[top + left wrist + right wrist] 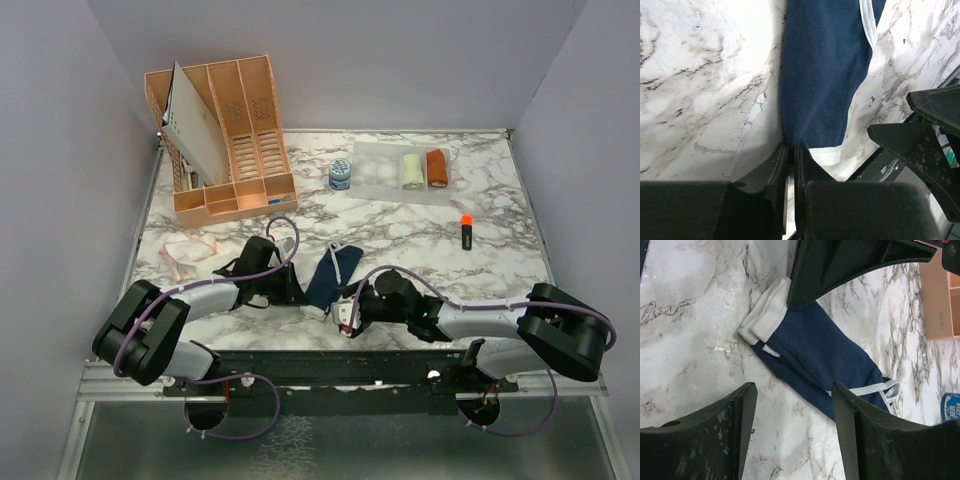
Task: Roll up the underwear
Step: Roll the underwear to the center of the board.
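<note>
Nearest the camera, the left arm point(190, 300) and right arm point(480, 320) lie low over the front of the worktop point(420, 230), both reaching in toward the middle.

As I judge it, the task is at an early stage. At far left the pink-edged underwear point(185, 252) lies loose and open on the marble, neither folded nor rolled, with the left arm right beside it. Near the centre the navy underwear point(330, 275) is folded lengthwise into a narrow strip that runs away from the arms. It lies flat with no turn of a roll in it, so the rolling of both pieces is left to do.

The left end effector point(791, 150) has its fingers drawn almost together at the near end of the navy strip. It appears to pinch the cloth beside the white waistband point(765, 315), though the contact itself is partly hidden.

The right end effector point(792, 390) stands well open and holds nothing. Its two fingers sit just short of the same near end, apart from the cloth, with the strip showing between them further off.
</note>
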Robot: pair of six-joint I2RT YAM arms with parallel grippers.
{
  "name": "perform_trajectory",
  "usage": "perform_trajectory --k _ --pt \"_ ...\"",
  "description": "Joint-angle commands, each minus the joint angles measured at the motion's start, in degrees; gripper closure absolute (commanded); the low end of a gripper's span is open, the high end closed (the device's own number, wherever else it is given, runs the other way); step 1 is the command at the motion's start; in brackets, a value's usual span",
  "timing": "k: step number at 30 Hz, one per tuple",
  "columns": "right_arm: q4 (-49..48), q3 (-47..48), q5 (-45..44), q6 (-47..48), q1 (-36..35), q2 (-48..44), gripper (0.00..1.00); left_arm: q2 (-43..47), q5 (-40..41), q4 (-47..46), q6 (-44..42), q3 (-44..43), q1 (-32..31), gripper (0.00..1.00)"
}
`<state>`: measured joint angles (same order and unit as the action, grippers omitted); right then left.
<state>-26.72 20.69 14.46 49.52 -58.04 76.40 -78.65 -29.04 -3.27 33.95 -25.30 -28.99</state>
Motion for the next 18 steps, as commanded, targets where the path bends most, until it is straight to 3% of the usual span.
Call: perform_trajectory --k 1,11,18 --pt "-0.06 0.03 2.27 2.75 -0.73 0.91 0.36 -0.80 2.32 3.17 -2.38 -0.55 0.43 1.00" --pt "0.55 4.16 5.40 6.40 -3.23 7.28 0.38 -2.36 1.14 2.65 -2.66 -0.94 0.52 1.00" --pt "1.15 5.31 7.11 6.50 -3.57 12.06 0.45 -2.13 1.03 2.74 -2.58 -0.85 0.69 1.00"
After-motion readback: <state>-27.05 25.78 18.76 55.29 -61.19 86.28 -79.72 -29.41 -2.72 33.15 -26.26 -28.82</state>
